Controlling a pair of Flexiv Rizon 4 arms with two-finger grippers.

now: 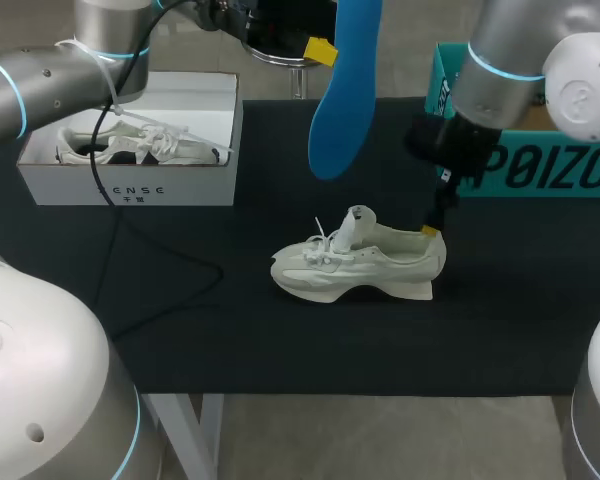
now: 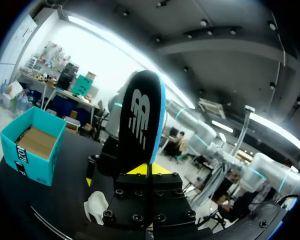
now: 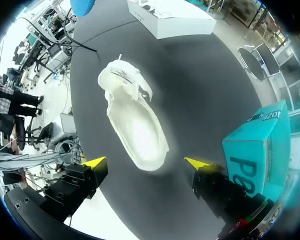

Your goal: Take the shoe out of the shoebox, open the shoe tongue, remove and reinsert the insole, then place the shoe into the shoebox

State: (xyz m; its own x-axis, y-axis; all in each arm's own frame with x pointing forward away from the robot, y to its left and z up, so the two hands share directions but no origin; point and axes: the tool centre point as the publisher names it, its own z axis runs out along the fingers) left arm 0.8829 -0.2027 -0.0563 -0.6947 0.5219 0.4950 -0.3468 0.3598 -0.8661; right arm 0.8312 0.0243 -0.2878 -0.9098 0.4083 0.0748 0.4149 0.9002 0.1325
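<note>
The left claw (image 2: 149,170) is closed on the insole (image 2: 140,120), both yellow tips pressed against it partway along. The insole stands up out of the claw, dark printed face towards the wrist camera, blue along the edge. From above, the claw (image 1: 328,46) holds it in the air with the blue underside showing and the rounded toe end hanging lowest. That end is above the mat (image 1: 280,340), and the shoe (image 1: 360,265) lies below and ahead of it.

The right claw (image 3: 146,163) is spread wide and holds nothing. The shoe's (image 3: 135,120) heel lies between the two tips without touching either finger, and the toe points away from the claw. The shoe sits upright on its sole, tongue pulled up. From above, one yellow tip of this claw (image 1: 435,228) sits right at the heel collar.

The white shoebox (image 1: 130,180) is well beyond the shoe's toe with a second shoe (image 1: 140,145) inside. A teal box (image 1: 525,160) stands just beside the right claw.
</note>
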